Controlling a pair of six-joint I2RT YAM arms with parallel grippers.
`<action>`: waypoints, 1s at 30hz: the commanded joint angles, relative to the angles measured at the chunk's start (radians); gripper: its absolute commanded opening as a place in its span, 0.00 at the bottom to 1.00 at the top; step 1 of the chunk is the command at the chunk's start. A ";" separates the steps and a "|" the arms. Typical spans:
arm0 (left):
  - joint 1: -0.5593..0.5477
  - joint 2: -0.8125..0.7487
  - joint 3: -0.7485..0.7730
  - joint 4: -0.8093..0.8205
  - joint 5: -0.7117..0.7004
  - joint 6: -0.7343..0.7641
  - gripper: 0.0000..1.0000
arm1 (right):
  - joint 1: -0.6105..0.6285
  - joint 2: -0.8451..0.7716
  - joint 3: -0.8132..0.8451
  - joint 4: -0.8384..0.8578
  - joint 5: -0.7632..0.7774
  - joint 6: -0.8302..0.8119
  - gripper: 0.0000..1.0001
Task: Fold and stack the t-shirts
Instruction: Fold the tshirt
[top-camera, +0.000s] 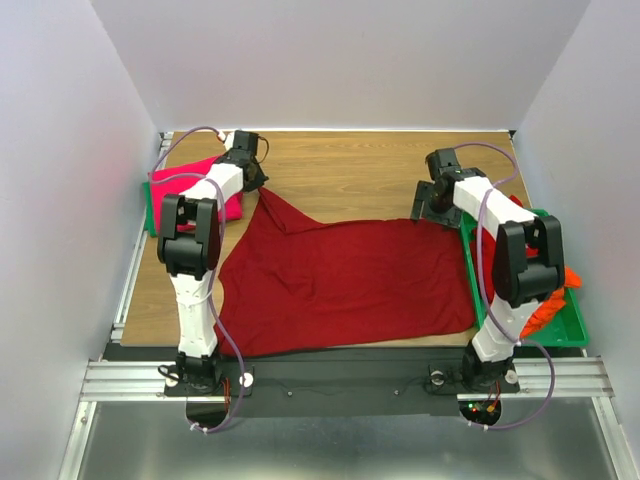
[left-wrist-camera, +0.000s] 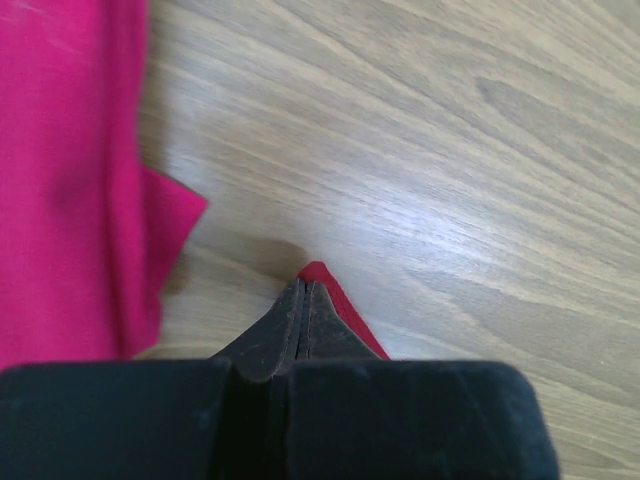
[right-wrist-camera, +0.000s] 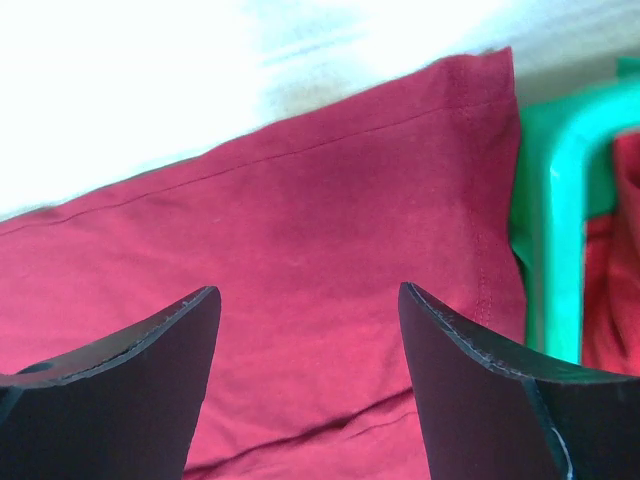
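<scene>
A dark red t-shirt (top-camera: 345, 285) lies spread across the middle of the wooden table. My left gripper (top-camera: 256, 185) is shut on its far left corner, whose red tip (left-wrist-camera: 320, 272) shows past the closed fingers in the left wrist view. A folded bright pink-magenta t-shirt (top-camera: 205, 190) lies on a folded green cloth at far left and fills the left side of the left wrist view (left-wrist-camera: 70, 170). My right gripper (top-camera: 432, 212) is open just above the dark red shirt's far right corner (right-wrist-camera: 330, 230), holding nothing.
A green tray (top-camera: 575, 335) at right holds orange and red cloth (top-camera: 548, 305); its rim (right-wrist-camera: 562, 230) shows beside the shirt corner. A folded green cloth (top-camera: 150, 212) lies under the pink shirt. White walls enclose the table.
</scene>
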 joint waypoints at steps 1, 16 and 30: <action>0.026 -0.095 -0.028 0.014 -0.009 0.002 0.00 | 0.004 0.057 0.078 0.001 0.029 -0.026 0.78; 0.064 -0.110 -0.045 0.014 -0.006 0.012 0.00 | -0.031 0.278 0.343 0.012 0.089 -0.019 0.78; 0.066 -0.104 -0.036 -0.003 0.011 0.037 0.00 | -0.108 0.361 0.399 0.015 0.117 -0.048 0.77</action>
